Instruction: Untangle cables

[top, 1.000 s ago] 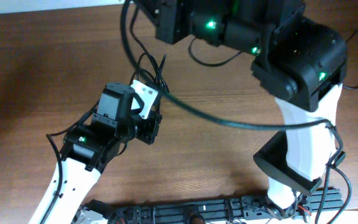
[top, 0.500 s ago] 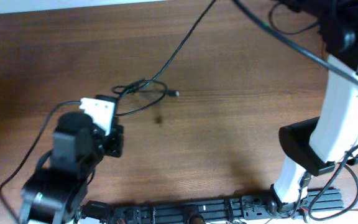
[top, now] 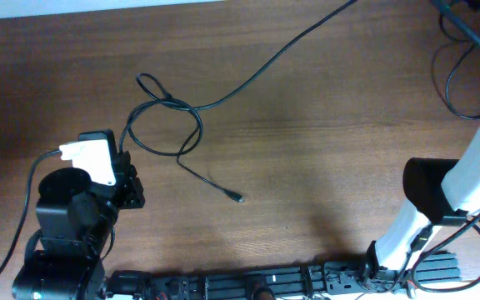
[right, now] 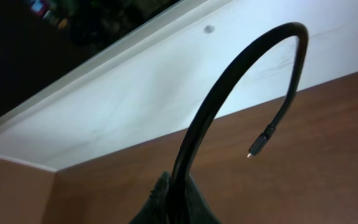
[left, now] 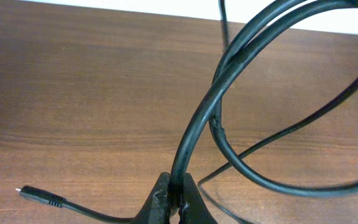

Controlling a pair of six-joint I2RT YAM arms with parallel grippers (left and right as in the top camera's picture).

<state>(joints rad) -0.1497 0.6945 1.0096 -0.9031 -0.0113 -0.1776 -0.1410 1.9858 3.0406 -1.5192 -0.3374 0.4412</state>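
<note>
A thin black cable (top: pixel 257 71) runs from the top edge of the overhead view down-left into loose crossing loops (top: pixel 163 125). A free tail ends in a small plug (top: pixel 237 198). My left gripper (top: pixel 125 160) is just left of and below the loops. In the left wrist view it (left: pixel 176 198) is shut on a strand of the cable (left: pixel 194 130), with big loops (left: pixel 272 180) ahead and the plug (left: pixel 37 196) at lower left. My right gripper (right: pixel 173 200) is shut on another stretch of cable (right: pixel 229 81), lifted, with a plug end (right: pixel 259 147) hanging free. It is outside the overhead view.
The brown wooden table (top: pixel 323 150) has a white wall edge along its far side (right: pixel 166 93). The right arm's white link and black base (top: pixel 465 183) stand at right, with thick arm wires (top: pixel 461 75) at top right. A black rail (top: pixel 290 279) runs along the front edge.
The arms have pulled apart: the left one back toward the lower left, the right one up and out of the overhead view. The bundle has opened into wide loops and the plug tail has dropped down-right.
</note>
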